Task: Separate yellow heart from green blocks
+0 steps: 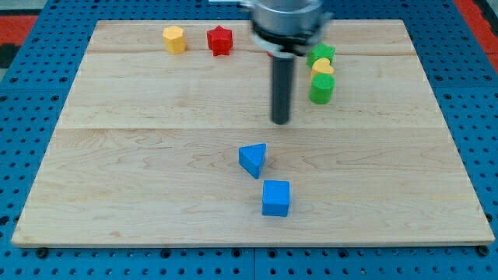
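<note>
The yellow heart [323, 68] lies near the view's top right, wedged between a green star [320, 54] above it and a green cylinder [321, 88] below it; all three touch in a short column. My tip [280, 120] is down on the board, to the left of and slightly below the green cylinder, with a small gap between them. The rod rises from the tip toward the view's top and hides part of a red block behind it.
A yellow hexagon [174, 39] and a red star [220, 40] sit at the view's top left. A blue triangle [253, 159] and a blue cube [276, 197] lie below my tip. The wooden board [117, 155] rests on a blue pegboard.
</note>
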You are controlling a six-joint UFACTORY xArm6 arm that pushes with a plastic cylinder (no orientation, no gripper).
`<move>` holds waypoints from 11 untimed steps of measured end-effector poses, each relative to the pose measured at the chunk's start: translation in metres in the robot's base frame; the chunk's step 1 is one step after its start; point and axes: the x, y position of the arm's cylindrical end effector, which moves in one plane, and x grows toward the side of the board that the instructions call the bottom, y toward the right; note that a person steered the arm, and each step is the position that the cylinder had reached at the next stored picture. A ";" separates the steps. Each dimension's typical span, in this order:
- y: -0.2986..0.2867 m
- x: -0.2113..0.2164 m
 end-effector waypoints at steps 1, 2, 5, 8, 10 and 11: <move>0.093 -0.016; 0.103 -0.070; 0.025 -0.094; -0.145 -0.107; -0.258 -0.080; -0.297 -0.063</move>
